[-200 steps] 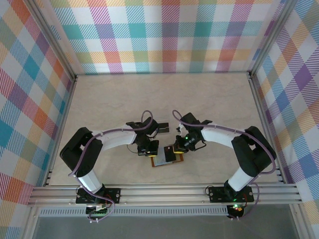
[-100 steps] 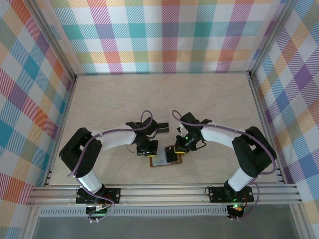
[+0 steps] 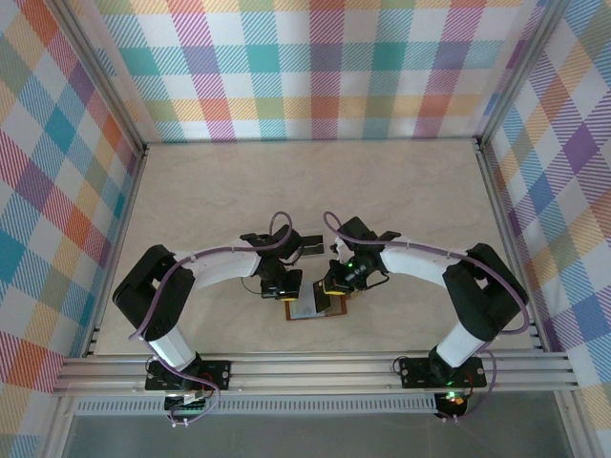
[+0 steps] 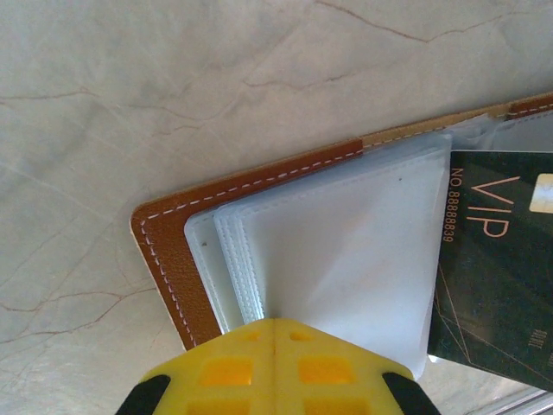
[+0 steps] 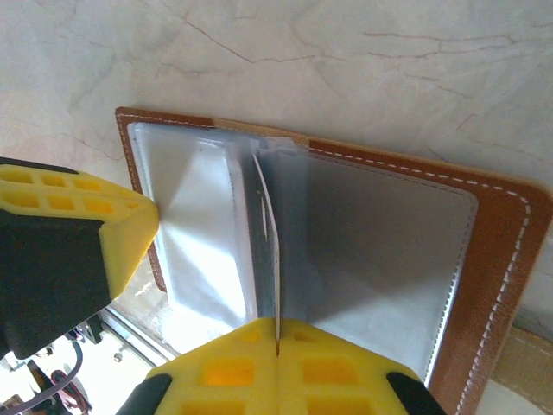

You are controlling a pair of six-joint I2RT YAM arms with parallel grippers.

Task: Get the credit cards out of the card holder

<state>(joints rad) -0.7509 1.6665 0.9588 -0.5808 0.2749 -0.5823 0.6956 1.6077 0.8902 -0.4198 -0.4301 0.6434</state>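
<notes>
The card holder (image 3: 304, 318) is laid open on the desk, right between the two hands. Its long side is stretched from one hand to the other.

The left hand (image 4: 273, 346) is clenched. Its tips are pressed down on the clear pockets (image 4: 346, 242) of the half just in front of it. Nothing seems to be held by it, so that half is only pinned flat.

The right hand (image 5: 276, 346) is clenched too. A thin dark credit card (image 5: 262, 216) seems to be pinched between its tips. The card is stood up on its edge, straight in front of the tips, and its far end is pointed at the fold in the middle of the holder. In the left wrist view the same card is seen to the side of the left hand, with "VIP" printed on it.

The card is nearer to the right hand, so the pull is best made by that hand. It should likely be drawn back along the card's own line, away from the fold, while the holder is kept down. How much of the card is tucked in a pocket cannot be told.
</notes>
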